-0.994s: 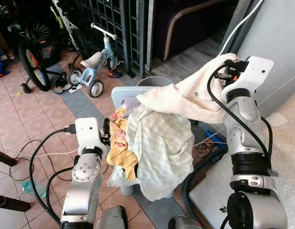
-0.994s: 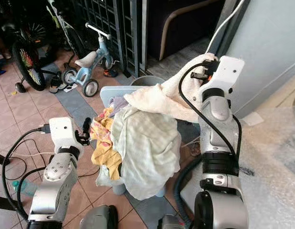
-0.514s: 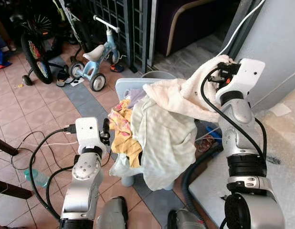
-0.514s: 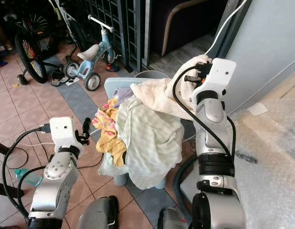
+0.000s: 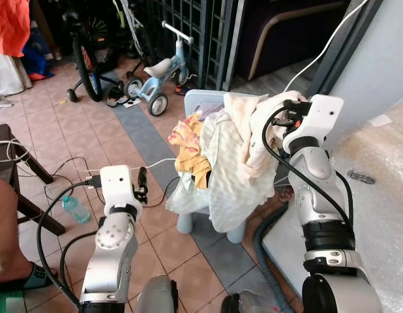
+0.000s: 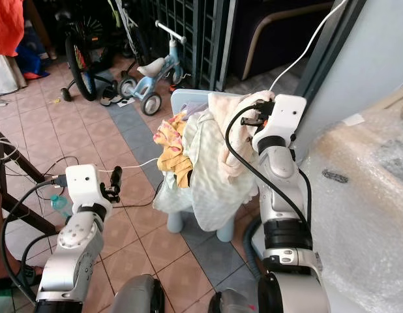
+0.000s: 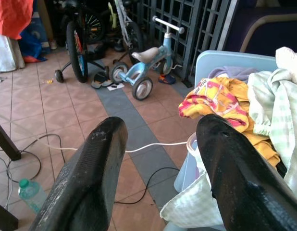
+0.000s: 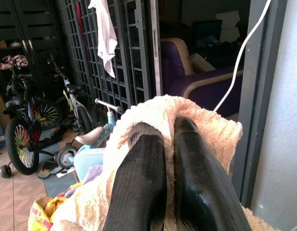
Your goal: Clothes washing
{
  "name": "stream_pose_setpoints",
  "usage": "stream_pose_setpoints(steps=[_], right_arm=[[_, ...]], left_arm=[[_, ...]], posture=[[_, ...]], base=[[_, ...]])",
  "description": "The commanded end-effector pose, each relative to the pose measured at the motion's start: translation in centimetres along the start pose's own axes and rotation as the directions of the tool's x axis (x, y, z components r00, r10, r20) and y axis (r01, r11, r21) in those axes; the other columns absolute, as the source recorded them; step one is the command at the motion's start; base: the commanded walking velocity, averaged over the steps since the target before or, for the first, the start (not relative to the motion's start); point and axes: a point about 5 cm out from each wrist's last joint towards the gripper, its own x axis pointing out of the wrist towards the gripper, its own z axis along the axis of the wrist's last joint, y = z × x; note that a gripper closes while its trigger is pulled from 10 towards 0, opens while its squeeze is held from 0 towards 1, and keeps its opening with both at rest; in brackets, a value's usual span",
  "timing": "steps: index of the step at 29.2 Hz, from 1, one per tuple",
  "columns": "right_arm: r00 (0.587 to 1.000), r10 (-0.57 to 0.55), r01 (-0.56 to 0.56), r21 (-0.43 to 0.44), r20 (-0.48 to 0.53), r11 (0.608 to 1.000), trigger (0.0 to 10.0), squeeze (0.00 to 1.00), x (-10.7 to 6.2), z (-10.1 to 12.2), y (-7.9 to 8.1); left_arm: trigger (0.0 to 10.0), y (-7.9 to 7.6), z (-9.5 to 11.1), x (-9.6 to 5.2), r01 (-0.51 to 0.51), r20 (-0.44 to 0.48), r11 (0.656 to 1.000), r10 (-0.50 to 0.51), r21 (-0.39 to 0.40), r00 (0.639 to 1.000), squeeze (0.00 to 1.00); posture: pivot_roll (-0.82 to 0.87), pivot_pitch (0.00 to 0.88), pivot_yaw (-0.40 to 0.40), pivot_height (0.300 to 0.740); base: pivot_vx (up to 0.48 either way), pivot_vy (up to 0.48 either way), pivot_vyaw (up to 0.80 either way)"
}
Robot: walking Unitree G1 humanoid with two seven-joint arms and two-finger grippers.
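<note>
A heap of laundry lies on a light blue plastic chair [image 5: 203,102]: a pale green checked cloth [image 5: 231,176] and a yellow-and-pink garment [image 5: 192,147]. Over the heap's right side hangs a cream towel [image 5: 253,134], and my right gripper [image 5: 283,119] is shut on its top edge. In the right wrist view the towel [image 8: 213,132] wraps around the closed fingers [image 8: 141,159]. My left gripper [image 5: 141,186] is open and holds nothing, low and to the left of the chair. The left wrist view looks at the floor tiles between its spread fingers [image 7: 98,159].
A blue tricycle [image 5: 159,75] and a bicycle [image 5: 84,52] stand by a dark metal grille [image 5: 188,26]. Cables [image 5: 71,169] and a water bottle [image 5: 76,210] lie on the tiles. A person's leg [image 5: 9,248] is lower left. A bubble-wrapped surface [image 5: 377,176] is on the right.
The whole view has shifted, so the camera has moved. The towel, earlier stretched out from the heap to my raised right gripper, now hangs bunched close against it. The left gripper stays open.
</note>
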Motion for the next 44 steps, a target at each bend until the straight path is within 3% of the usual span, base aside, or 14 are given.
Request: stream_pose_setpoints(steps=[1, 6, 8, 16, 29, 33, 44], right_arm=[[0.999, 0.007, -0.006, -0.016, 0.047, 1.000, 10.0, 0.00, 0.1, 1.1, 0.0], [0.996, 0.019, -0.014, -0.056, 0.085, 0.998, 10.0, 0.00, 0.3, 1.8, 0.0], [0.990, -0.001, 0.016, -0.104, 0.143, 0.994, 10.0, 0.00, 0.8, 3.1, -0.7], [0.972, -0.027, 0.068, -0.167, 0.235, 0.984, 10.0, 0.00, 2.5, 6.0, -2.0], [0.930, -0.012, 0.094, -0.205, 0.366, 0.974, 10.0, 0.00, 5.6, 11.3, -2.1], [0.895, -0.037, 0.141, -0.204, 0.445, 0.969, 10.0, 0.00, 6.7, 14.6, -2.3], [0.841, -0.095, 0.249, -0.226, 0.533, 0.942, 10.0, 0.00, 7.1, 17.5, -3.9]], left_arm=[[10.0, -0.3, 0.4, -0.1, 0.028, 0.024, 0.999, -0.028, -0.019, 0.999, 0.00], [10.0, -0.3, 0.7, -0.1, 0.034, 0.040, 0.999, -0.033, -0.023, 0.999, 0.00], [10.0, -0.5, 0.8, -0.1, 0.049, 0.053, 0.998, -0.047, -0.028, 0.997, 0.00], [10.0, -0.6, 0.7, -0.1, 0.053, 0.054, 0.998, -0.051, -0.036, 0.997, 0.00], [10.0, -0.7, 0.6, -0.1, 0.060, 0.054, 0.997, -0.058, -0.039, 0.997, 0.00], [10.0, -0.9, 0.7, -0.2, 0.081, 0.068, 0.996, -0.078, -0.039, 0.995, 0.00], [10.0, -0.9, 0.7, -0.2, 0.076, 0.065, 0.996, -0.073, -0.037, 0.995, 0.00]], posture=[[0.02, 0.041, 0.021, 0.740], [0.01, 0.042, 0.022, 0.740], [0.01, 0.039, 0.021, 0.740], [0.01, 0.038, 0.019, 0.740], [0.02, 0.038, 0.020, 0.740], [0.02, 0.039, 0.018, 0.740], [0.02, 0.041, 0.017, 0.740]], base=[[0.000, 0.000, -0.80], [0.000, 0.000, -0.80], [0.277, 0.000, -0.80], [0.212, 0.000, -0.80], [0.080, 0.000, -0.80], [0.150, 0.000, -0.80], [0.411, 0.000, -0.80]])
